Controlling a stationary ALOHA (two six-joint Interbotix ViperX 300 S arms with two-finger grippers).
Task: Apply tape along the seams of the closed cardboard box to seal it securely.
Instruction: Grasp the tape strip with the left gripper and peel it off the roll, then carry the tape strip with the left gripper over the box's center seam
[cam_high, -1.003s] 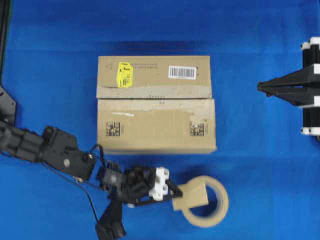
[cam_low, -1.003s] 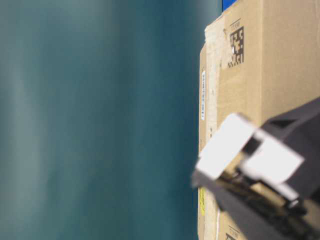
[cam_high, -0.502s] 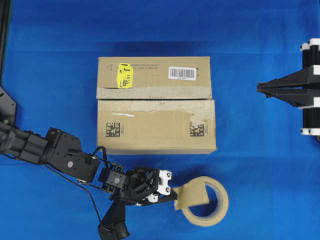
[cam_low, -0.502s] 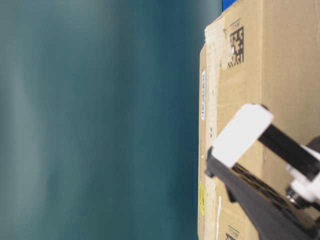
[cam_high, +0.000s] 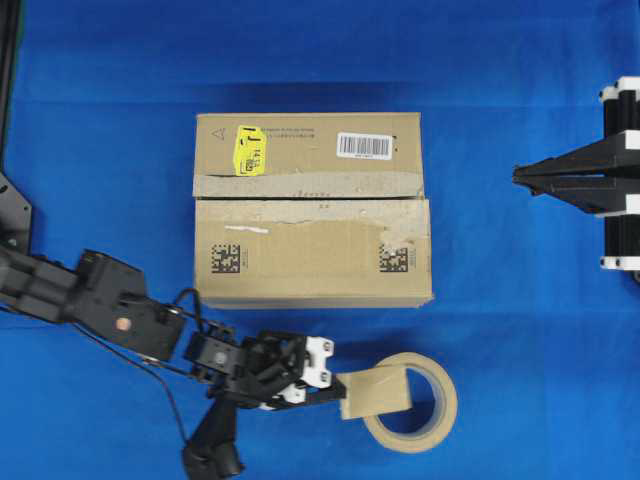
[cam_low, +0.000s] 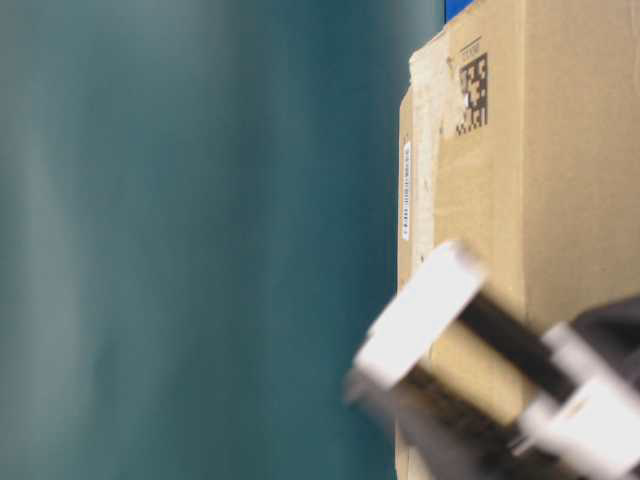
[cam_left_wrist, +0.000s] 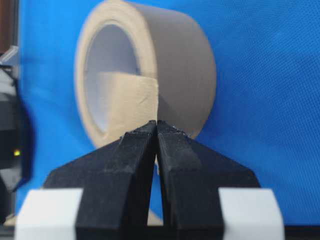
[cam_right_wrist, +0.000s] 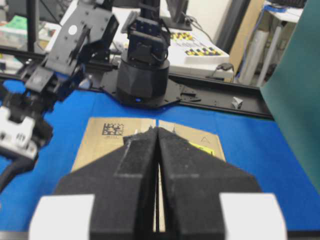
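Tape (cam_high: 375, 391) long axis left-right, in left gripper (cam_high: 335, 391).

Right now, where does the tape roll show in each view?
Overhead: tape roll bottom centre-right, below the cardboard box.
Table-level: not in it.
Left wrist: roll upper centre, just beyond the shut left pincer.
Right wrist: not in it.
Shared landmark: the blue table cover in overhead and left wrist.

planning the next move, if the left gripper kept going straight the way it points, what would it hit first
The left gripper, shut on the tape, points right toward the tape roll; it would likely meet the roll's ring first, though height is unclear.
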